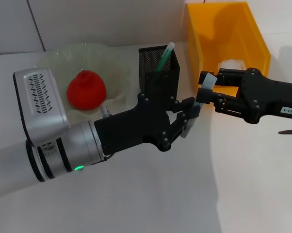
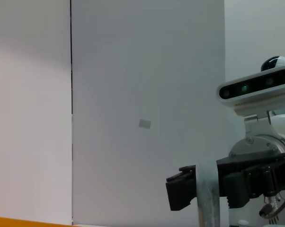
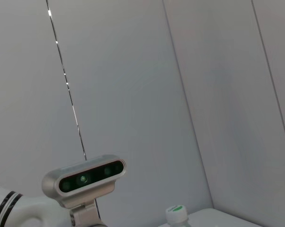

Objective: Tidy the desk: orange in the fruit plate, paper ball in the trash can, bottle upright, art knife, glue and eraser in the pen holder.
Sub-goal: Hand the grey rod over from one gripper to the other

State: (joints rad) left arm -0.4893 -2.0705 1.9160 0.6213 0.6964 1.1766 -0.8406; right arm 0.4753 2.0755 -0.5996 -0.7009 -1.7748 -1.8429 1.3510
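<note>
My left gripper (image 1: 187, 119) reaches across the middle, just right of the black mesh pen holder (image 1: 158, 73), and is shut on a grey stick-like thing (image 1: 189, 128), also seen in the left wrist view (image 2: 208, 194). My right gripper (image 1: 204, 90) faces it from the right, close in front of the orange trash can (image 1: 243, 34); a pale piece shows at its tip. A green-and-white stick (image 1: 165, 56) stands in the holder. The orange (image 1: 86, 90) lies in the clear fruit plate (image 1: 114, 60). A white lump (image 1: 232, 64) lies in the can. A bottle cap (image 3: 175, 213) shows upright.
The left forearm (image 1: 49, 126) covers much of the near left of the white desk (image 1: 160, 194). A small grey stub (image 1: 104, 109) pokes out behind the arm by the plate. The wall runs close behind the plate, the holder and the can.
</note>
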